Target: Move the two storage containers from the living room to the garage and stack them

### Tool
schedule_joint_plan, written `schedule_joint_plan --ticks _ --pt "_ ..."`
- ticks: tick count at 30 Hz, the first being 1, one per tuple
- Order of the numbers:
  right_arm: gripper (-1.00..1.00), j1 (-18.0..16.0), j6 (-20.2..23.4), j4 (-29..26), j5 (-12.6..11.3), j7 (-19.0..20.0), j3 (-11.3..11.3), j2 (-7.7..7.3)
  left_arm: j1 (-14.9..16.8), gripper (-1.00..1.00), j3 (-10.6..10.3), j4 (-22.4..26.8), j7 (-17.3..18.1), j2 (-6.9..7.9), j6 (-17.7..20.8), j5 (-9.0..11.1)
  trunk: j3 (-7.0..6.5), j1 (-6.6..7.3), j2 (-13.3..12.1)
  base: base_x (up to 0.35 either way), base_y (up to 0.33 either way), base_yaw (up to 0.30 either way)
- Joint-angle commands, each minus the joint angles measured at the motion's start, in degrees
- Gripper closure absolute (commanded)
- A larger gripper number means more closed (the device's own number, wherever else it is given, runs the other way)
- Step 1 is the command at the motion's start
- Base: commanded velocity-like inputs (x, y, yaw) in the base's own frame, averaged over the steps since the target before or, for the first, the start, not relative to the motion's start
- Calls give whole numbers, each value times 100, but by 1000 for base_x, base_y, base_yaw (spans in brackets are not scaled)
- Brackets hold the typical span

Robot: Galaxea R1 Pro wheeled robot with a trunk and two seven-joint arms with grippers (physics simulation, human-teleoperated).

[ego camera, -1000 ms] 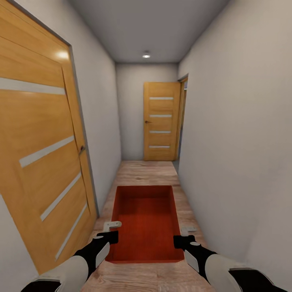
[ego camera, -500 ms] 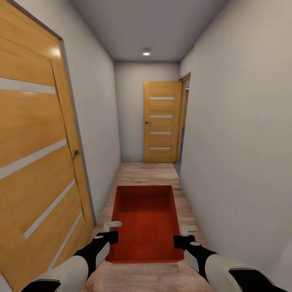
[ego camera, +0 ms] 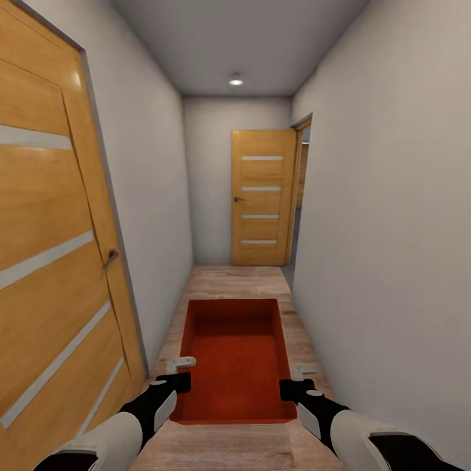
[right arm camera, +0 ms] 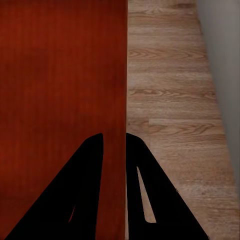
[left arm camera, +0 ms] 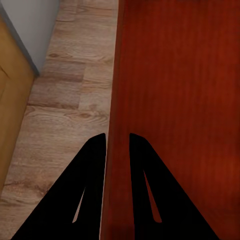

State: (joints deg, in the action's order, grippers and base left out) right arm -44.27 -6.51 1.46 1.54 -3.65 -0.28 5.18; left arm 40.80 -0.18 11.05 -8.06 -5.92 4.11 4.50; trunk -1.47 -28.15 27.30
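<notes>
An orange-red storage container [ego camera: 236,356] is carried low and level in front of the robot in a narrow hallway with a wood plank floor [ego camera: 239,278]. The left hand [ego camera: 178,373] is pinched on its left wall, one finger each side, and the right hand [ego camera: 297,381] likewise clamps the right wall. An open wooden door [ego camera: 260,196] stands ahead, another door [ego camera: 52,261] close on the left

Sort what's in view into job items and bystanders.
Job:
bin, carried by both arms
left gripper, clamped on its wall
right gripper, clamped on the opposite wall

Bystanders:
near door
far door
ceiling lamp
</notes>
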Motion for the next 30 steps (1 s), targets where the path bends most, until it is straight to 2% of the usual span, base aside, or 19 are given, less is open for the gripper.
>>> schedule_joint_plan --ticks 1,30 --pt "100 -2 -33 13 -35 -35 -42 -34 3 100 272 20 -73 113 37 -46 1 -5 3 324 0 0" --pt "100 -2 -34 13 -31 -37 -42 -34 0 100 273 11 -77 125 37 -46 1 -5 3 324 0 0"
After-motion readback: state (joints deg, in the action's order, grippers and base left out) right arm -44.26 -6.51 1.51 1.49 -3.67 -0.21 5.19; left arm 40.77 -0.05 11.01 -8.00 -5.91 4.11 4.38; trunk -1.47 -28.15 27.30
